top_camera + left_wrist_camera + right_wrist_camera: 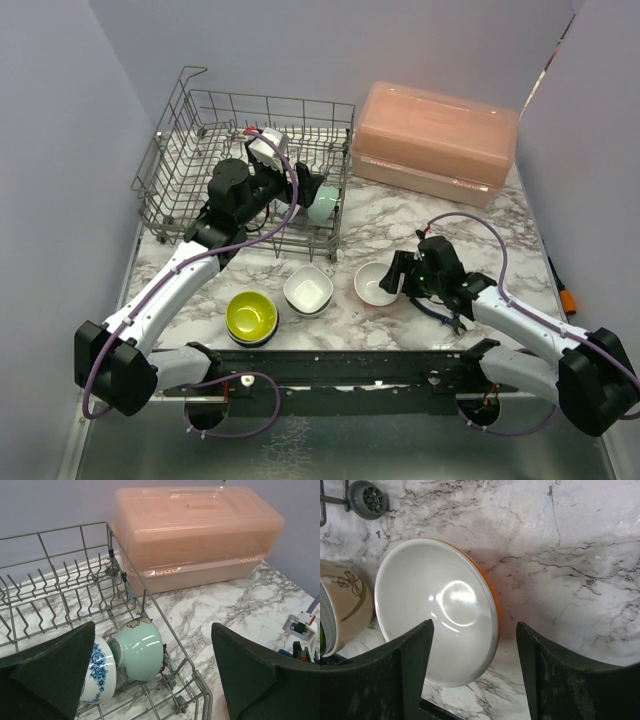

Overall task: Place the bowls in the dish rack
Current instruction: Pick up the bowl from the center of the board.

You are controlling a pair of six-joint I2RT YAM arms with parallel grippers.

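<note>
The grey wire dish rack [190,130] stands at the back left. Inside its near right corner a pale teal bowl [137,650] and a blue-patterned white bowl [102,672] stand on edge. My left gripper [152,675] hovers open just above them, holding nothing. On the marble lie an orange bowl with a white inside [437,610], a beige bowl [308,290] and a lime-yellow bowl [251,316] stacked in a dark one. My right gripper [475,650] is open and straddles the orange bowl's right rim, one finger over the inside and one outside, with gaps on both sides.
A pink lidded plastic box [435,140] stands at the back right, close to the rack's right wall [150,602]. A rack wheel [368,497] shows beyond the orange bowl. The beige bowl [342,605] lies just left of the orange one.
</note>
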